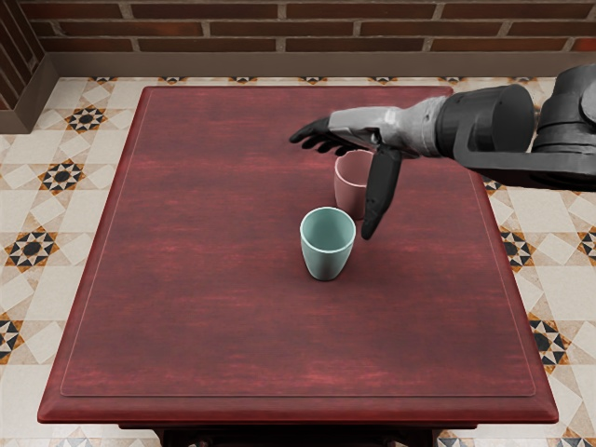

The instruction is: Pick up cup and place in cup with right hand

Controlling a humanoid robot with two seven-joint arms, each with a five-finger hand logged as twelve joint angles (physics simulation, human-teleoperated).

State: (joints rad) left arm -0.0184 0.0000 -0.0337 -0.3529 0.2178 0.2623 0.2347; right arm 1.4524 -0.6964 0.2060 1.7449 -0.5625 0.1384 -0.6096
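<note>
My right hand (341, 185) reaches in from the right edge above the table, fingers spread and extended to the left, thumb pointing down toward the front. Below and partly behind it stands a pink cup (349, 191), upright, with its right side and part of its rim hidden by the hand. A teal cup (326, 256) stands upright and empty on the table, a little in front and to the left of the pink one. The hand holds neither cup.
The dark red wooden table (186, 279) fills most of the view. Patterned floor tiles (33, 247) surround it, and a brick wall (233, 28) rises behind. The left arm does not show.
</note>
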